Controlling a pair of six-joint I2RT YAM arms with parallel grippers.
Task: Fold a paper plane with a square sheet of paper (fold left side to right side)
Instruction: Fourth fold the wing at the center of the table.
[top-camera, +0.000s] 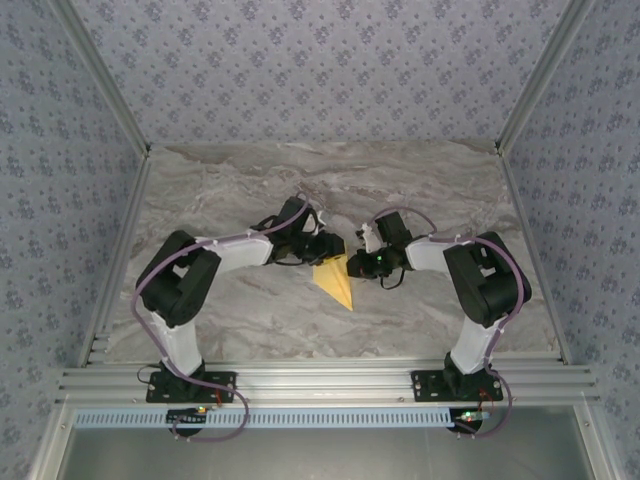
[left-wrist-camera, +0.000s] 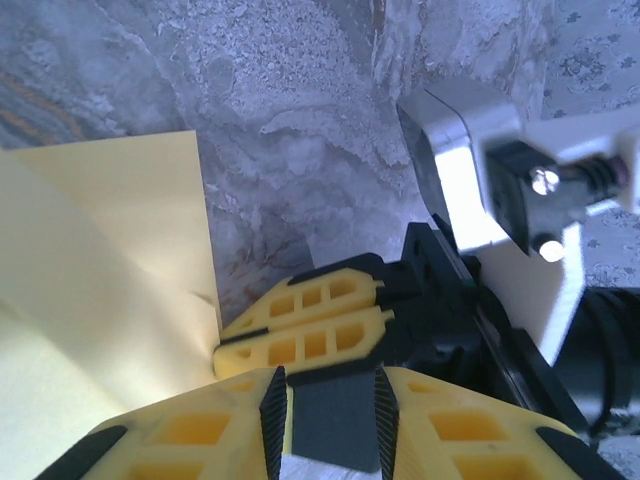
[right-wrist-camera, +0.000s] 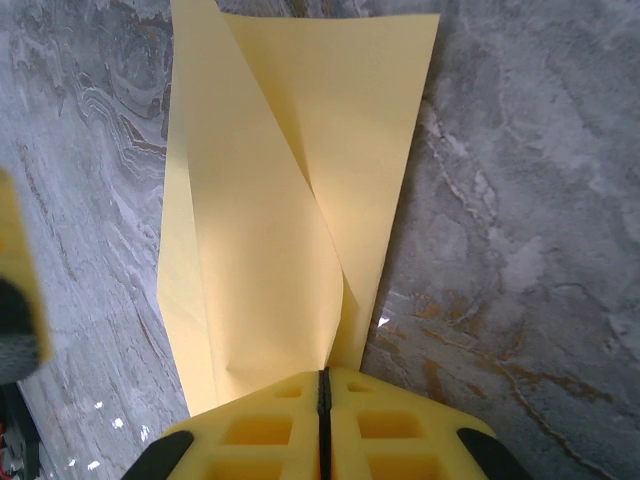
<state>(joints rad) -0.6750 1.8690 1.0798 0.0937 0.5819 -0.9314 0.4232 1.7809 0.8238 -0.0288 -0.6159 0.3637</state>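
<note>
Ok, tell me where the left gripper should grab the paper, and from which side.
Probably the edge next to where the right gripper is shut on the paper. There the top layer seems to bow up, giving a lip; elsewhere it lies flat on the table. The left gripper should come low from its own side, one finger sliding under.

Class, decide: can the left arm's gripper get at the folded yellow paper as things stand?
Probably yes: the left gripper hovers over the folded yellow paper; the right gripper, just ahead of its fingers, pinches one edge.
</note>
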